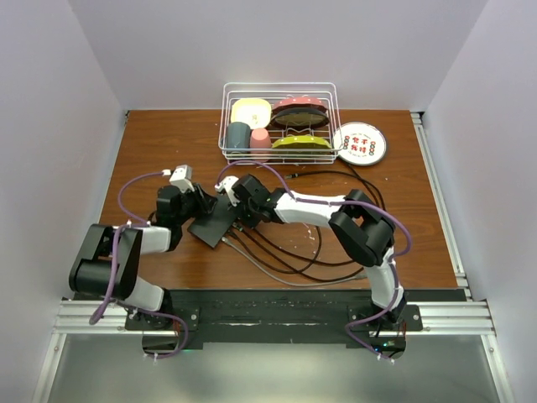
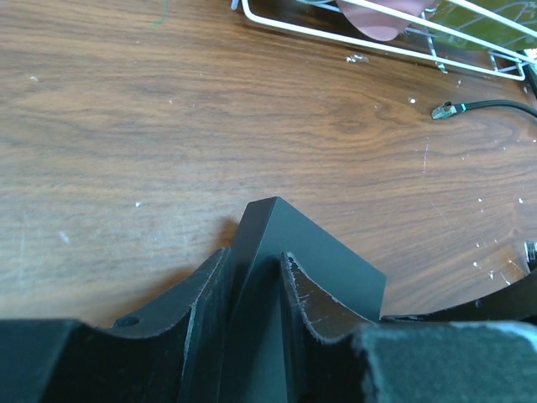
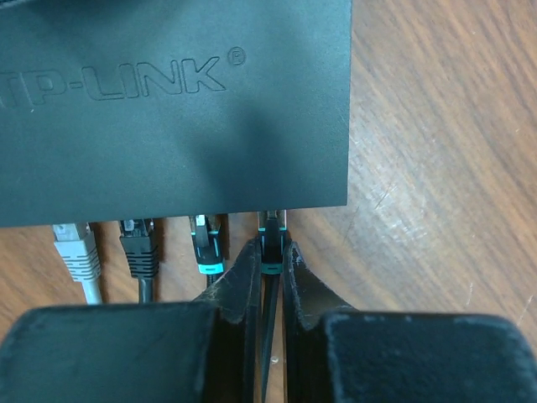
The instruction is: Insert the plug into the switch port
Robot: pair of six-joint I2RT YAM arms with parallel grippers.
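Right wrist view alone shows fingers (image 3: 241, 294) pinching the plug (image 3: 272, 243) at the switch (image 3: 168, 109).

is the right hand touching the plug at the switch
Touching. The right wrist view shows the right hand with its fingers pressed against both sides of the plug, right at the edge of the switch.

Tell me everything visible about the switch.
The switch is a flat, matte black box, plastic by its look, with TP-LINK embossed on top. It is held tilted up off the wooden table. Four plugs meet its port edge; the right gripper pinches the rightmost plug. The left gripper clamps one corner.
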